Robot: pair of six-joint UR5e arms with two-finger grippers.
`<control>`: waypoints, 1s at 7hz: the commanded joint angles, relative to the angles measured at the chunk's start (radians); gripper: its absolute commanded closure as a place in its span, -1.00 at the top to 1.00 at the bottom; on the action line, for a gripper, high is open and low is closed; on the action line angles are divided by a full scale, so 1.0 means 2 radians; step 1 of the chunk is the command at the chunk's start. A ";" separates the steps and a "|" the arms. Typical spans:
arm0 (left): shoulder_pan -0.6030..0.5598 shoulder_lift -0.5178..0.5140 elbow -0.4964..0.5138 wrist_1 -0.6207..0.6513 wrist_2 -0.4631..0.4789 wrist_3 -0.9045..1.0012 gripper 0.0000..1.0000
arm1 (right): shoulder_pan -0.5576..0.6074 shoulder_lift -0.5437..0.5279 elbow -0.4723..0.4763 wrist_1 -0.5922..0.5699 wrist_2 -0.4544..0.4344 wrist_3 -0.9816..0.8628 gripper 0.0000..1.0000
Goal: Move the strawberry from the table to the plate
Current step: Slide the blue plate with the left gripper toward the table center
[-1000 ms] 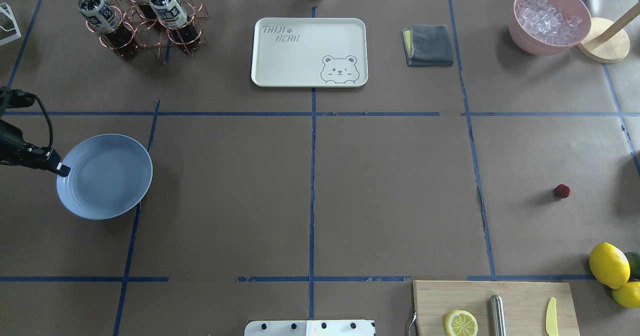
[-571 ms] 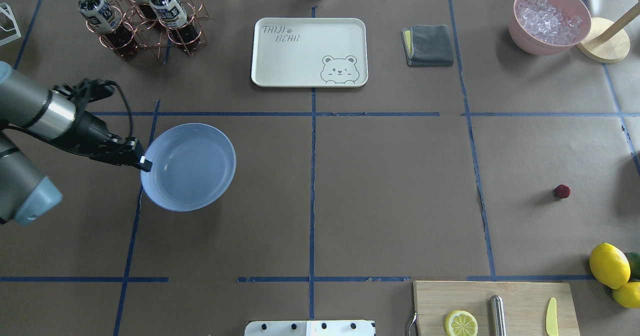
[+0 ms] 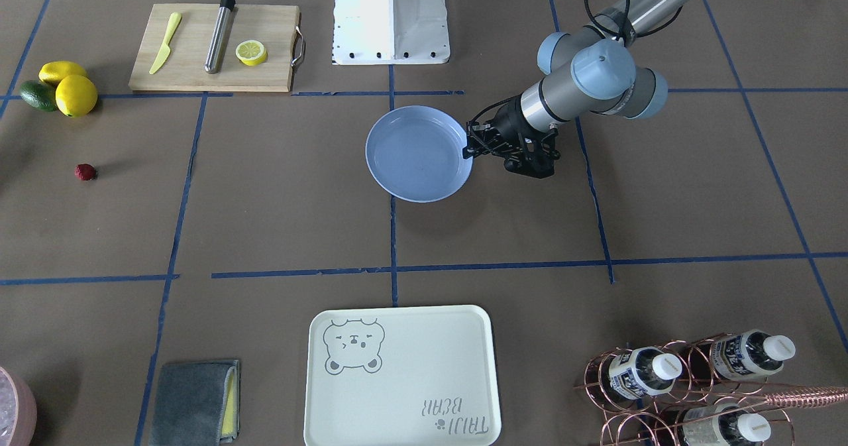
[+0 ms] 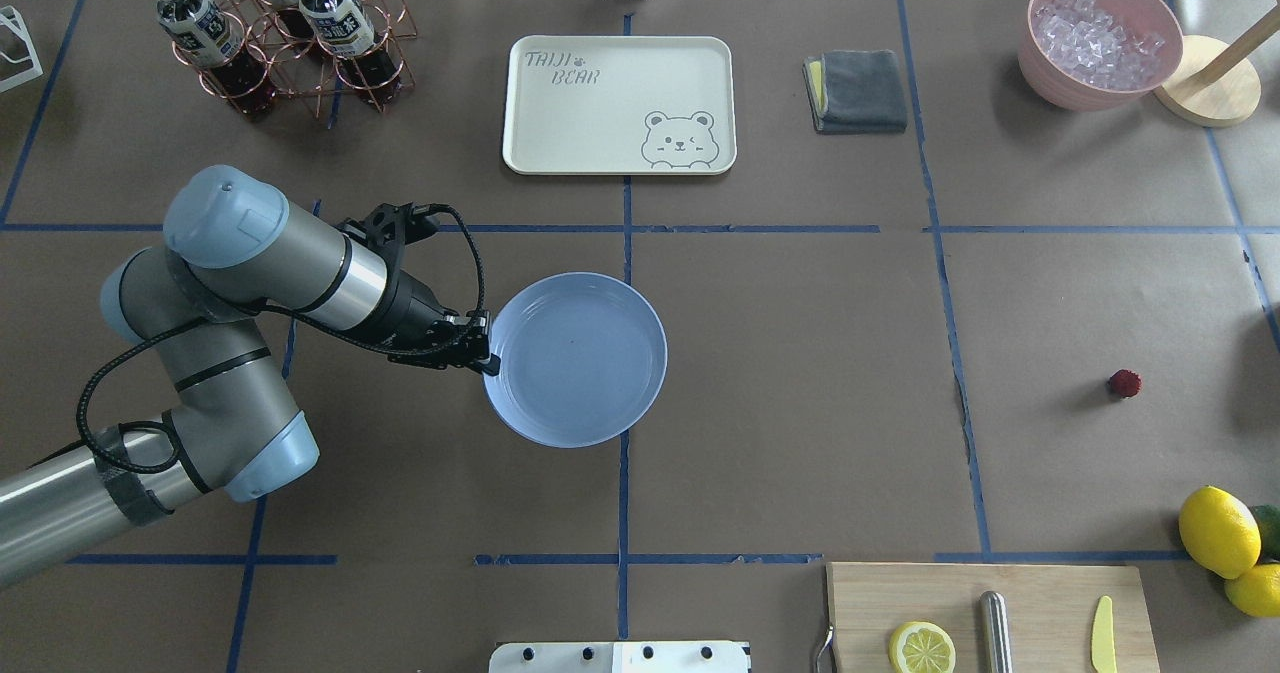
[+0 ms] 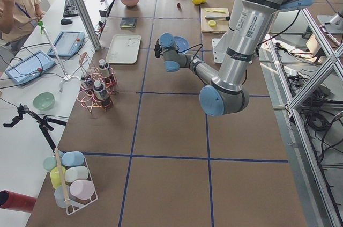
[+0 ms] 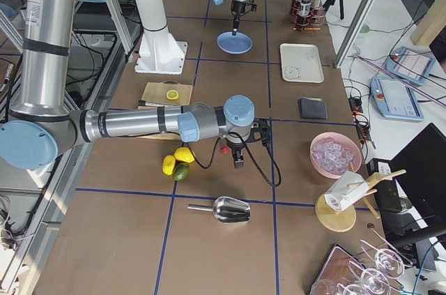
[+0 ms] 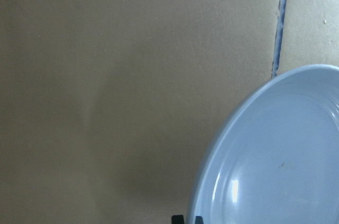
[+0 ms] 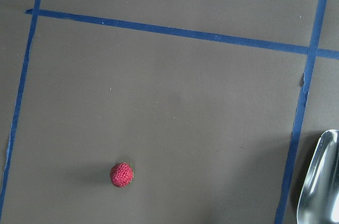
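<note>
Bright, even light (soft shadows) — sharp.

We see a cream rectangular tray with a bear drawing (image 4: pixel 618 103), a folded grey cloth (image 4: pixel 857 90), a pink bowl of ice cubes (image 4: pixel 1098 38) and a copper wire rack of bottles (image 4: pixel 290 53). A wooden cutting board (image 4: pixel 1050 593) carries a lemon half (image 4: pixel 921 647), a steel cylinder (image 4: pixel 993 631) and a pale yellow plastic knife (image 4: pixel 1102 635). Two whole yellow lemons (image 4: pixel 1217 531) touch a green avocado (image 4: pixel 1268 528).

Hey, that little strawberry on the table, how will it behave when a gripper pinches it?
The strawberry is small and roundish, so it will probably roll on the flat table if nudged off-centre. Its bumpy skin may help the grip. It likely weighs little, being so tiny.
</note>
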 commanded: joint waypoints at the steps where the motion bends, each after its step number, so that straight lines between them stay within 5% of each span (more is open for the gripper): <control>1: 0.009 -0.031 0.027 0.001 0.027 -0.002 -1.00 | 0.000 0.000 0.000 0.000 0.000 0.001 1.00; 5: 0.032 -0.055 0.061 0.001 0.083 -0.003 -1.00 | 0.000 0.003 -0.004 0.000 0.000 0.000 1.00; 6: 0.033 -0.057 0.061 0.004 0.083 -0.002 -0.85 | 0.000 0.000 -0.003 0.000 0.003 0.001 1.00; 7: 0.035 -0.055 0.062 0.004 0.084 0.000 -0.08 | 0.000 -0.002 -0.005 0.000 0.016 0.001 1.00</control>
